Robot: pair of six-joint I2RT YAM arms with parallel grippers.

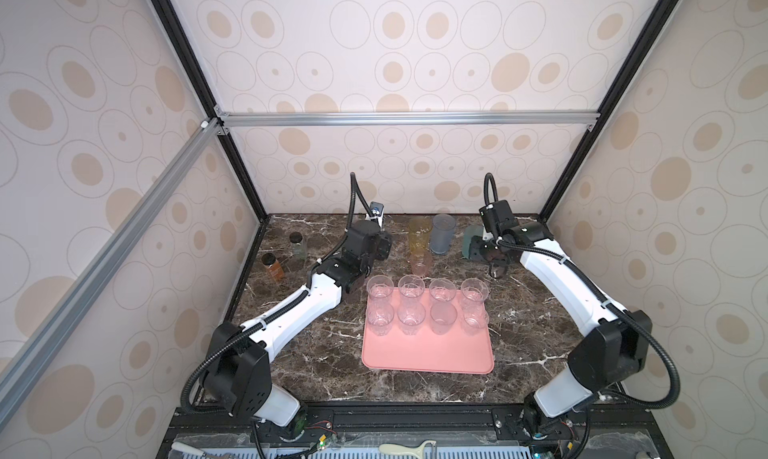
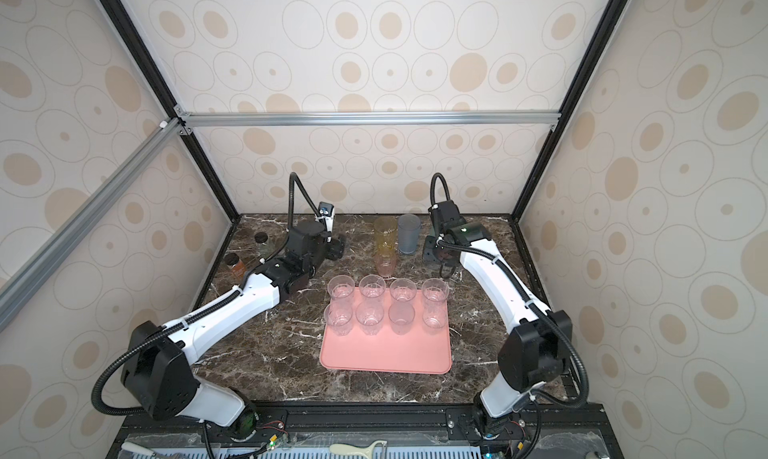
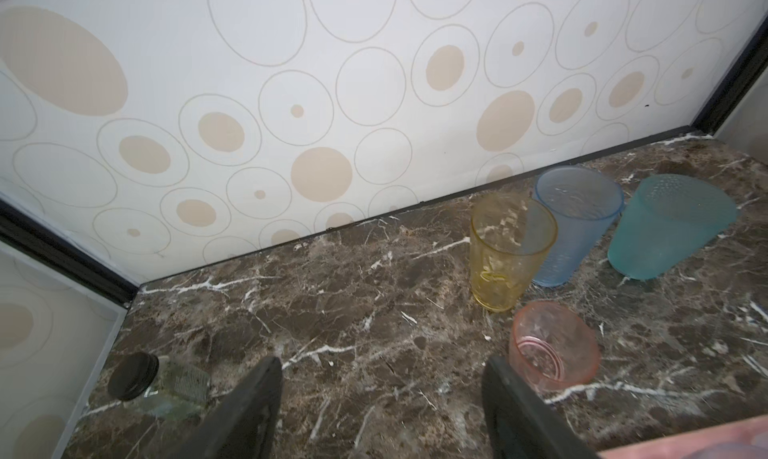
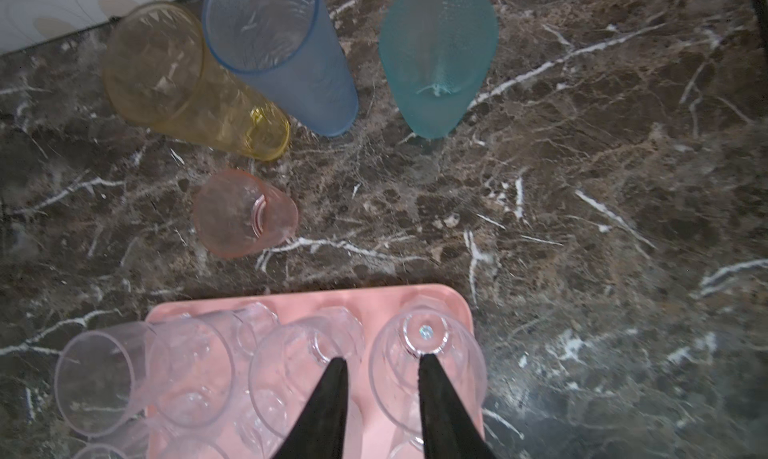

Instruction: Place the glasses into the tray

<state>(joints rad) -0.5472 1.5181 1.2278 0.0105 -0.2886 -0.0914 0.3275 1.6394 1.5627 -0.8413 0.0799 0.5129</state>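
Observation:
The salmon-pink tray [image 1: 428,353] [image 2: 386,353] carries several clear glasses [image 1: 380,288] in two rows at its far end. Behind it on the marble stand a pink glass [image 1: 420,263] [image 3: 555,347], an amber glass [image 1: 419,232] [image 4: 187,79], a blue glass [image 1: 442,232] [image 4: 282,54] and a teal glass [image 1: 471,239] [image 4: 436,58]. My right gripper [image 4: 383,357] [image 1: 496,272] hangs open over the tray's far right corner, one finger above the corner glass [image 4: 428,374]. Left of the pink glass, my left gripper [image 3: 382,359] [image 1: 384,245] is open wide and holds nothing.
Two small black-capped bottles [image 1: 297,245] [image 1: 273,266] stand at the back left by the side wall. The back wall runs close behind the tinted glasses. The near half of the tray holds nothing.

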